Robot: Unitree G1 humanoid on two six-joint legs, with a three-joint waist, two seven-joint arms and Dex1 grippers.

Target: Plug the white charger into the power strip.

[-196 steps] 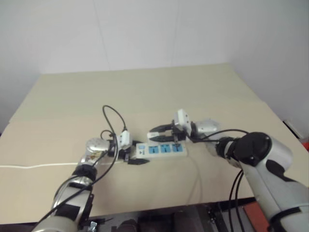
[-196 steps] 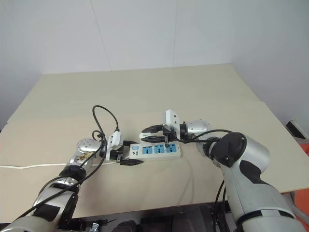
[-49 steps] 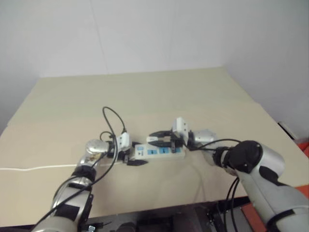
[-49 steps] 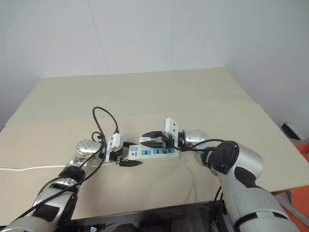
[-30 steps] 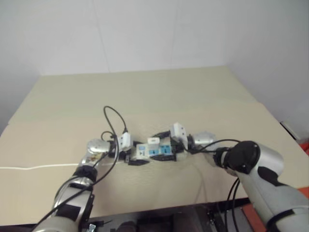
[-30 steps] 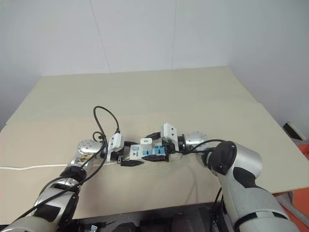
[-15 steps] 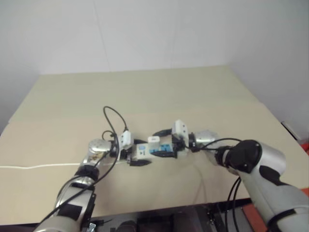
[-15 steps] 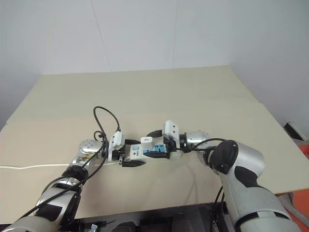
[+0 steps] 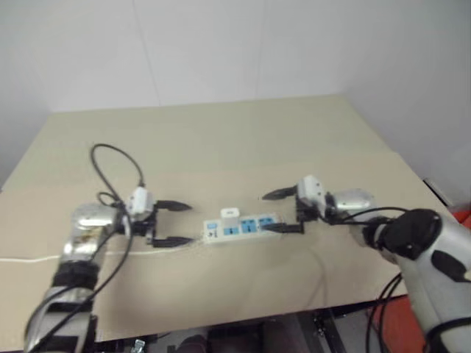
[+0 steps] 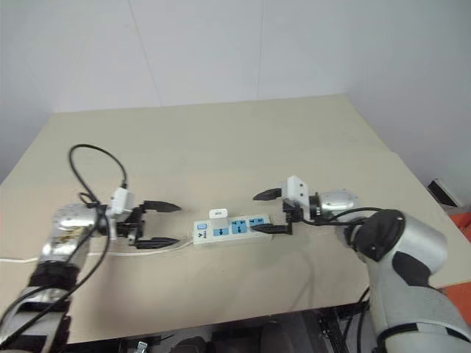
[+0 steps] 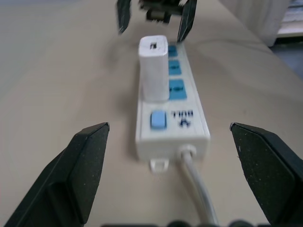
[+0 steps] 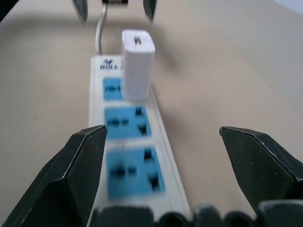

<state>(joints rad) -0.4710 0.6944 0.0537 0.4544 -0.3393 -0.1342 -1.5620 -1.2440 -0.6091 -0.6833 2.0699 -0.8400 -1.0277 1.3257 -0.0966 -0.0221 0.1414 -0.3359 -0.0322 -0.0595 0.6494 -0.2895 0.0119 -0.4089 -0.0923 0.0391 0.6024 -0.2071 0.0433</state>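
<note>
The power strip [image 9: 243,226] lies flat on the tan table, its blue switch end toward my left arm. The white charger [image 9: 230,214] stands upright on the socket nearest that switch [image 11: 157,120]; the other two blue sockets [image 12: 127,124] are bare. My left gripper [image 9: 176,223] hovers open a short way off the strip's cord end, touching nothing. My right gripper [image 9: 267,212] is open at the strip's other end, its lower finger close to the strip's corner. Each wrist view looks along the power strip [image 11: 173,118] at the white charger [image 12: 137,61], with the opposite gripper behind it.
The strip's white cord [image 9: 29,257] runs left across the table [image 9: 221,140] to its left edge. A black cable [image 9: 110,151] loops above my left wrist. The table's front edge is near my arms. A white wall stands behind the table.
Both grippers have drawn away from the strip, the left one leftward and up, the right one rightward. The strip, with both grippers at it before, now rests flat with the charger standing in it.
</note>
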